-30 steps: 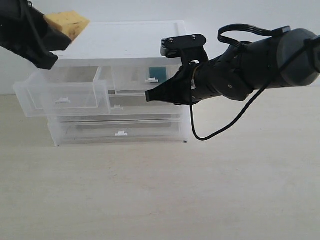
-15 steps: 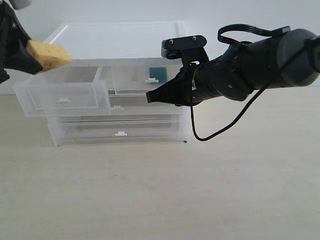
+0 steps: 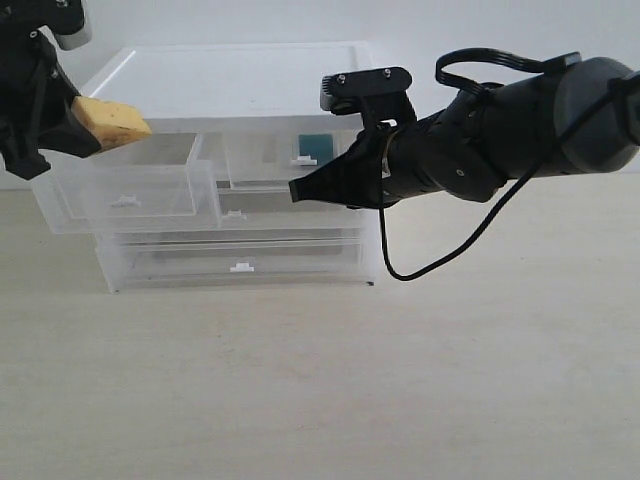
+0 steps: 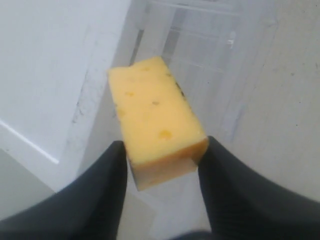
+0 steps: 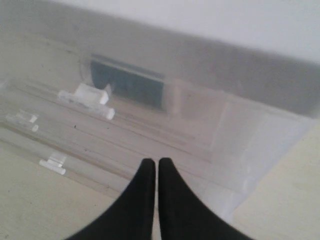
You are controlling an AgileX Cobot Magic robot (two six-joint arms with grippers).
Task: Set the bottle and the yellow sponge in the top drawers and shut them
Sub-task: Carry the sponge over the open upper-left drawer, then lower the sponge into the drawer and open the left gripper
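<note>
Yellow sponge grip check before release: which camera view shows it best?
The left wrist view: the mustard-yellow porous sponge block fills the middle, clamped between both dark fingers. The exterior view shows only its end jutting out at the left edge. The right wrist view misses it.

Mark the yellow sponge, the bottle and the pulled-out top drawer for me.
yellow sponge (image 3: 112,121): exterior view, the middle of its visible face.
bottle (image 3: 318,146): exterior view, its teal label seen through clear plastic.
pulled-out top drawer (image 3: 150,185): exterior view, its clear front wall.
</note>
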